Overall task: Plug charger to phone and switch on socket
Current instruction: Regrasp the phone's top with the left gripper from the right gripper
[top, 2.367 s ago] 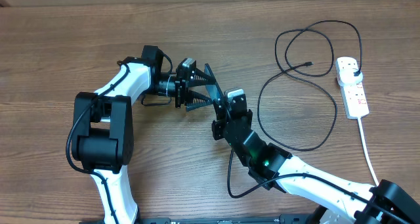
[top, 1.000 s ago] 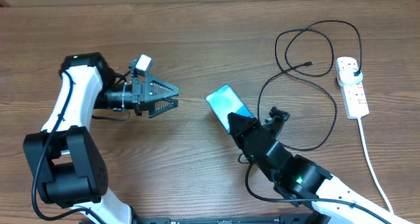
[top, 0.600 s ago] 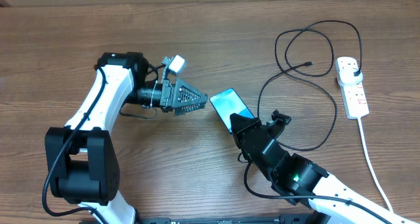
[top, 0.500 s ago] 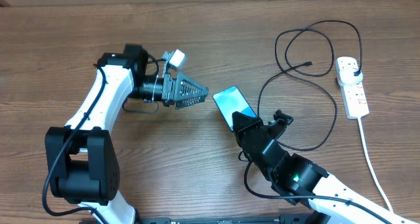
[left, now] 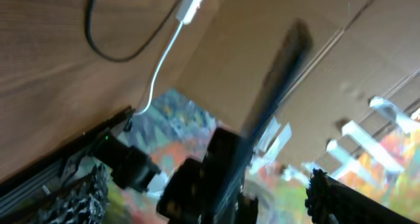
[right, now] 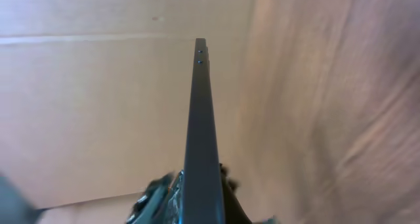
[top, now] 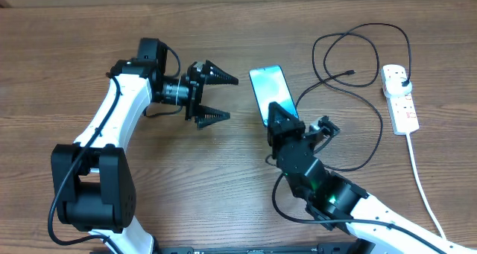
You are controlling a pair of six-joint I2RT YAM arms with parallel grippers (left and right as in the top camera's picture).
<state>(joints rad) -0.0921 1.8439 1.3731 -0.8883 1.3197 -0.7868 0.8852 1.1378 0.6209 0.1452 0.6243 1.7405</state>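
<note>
Left hand (top: 226, 98) now spread wide, empty, right hand (top: 282, 118) clamps phone (top: 266, 86), swung farther

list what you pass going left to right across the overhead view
left pincer, open → phone → charger cable loops → socket. The right pincer sits on the phone's lower end, so it is left out.

Wood-grain table (top: 45, 60), plain brown cardboard panel (right: 98, 119) behind it
</note>
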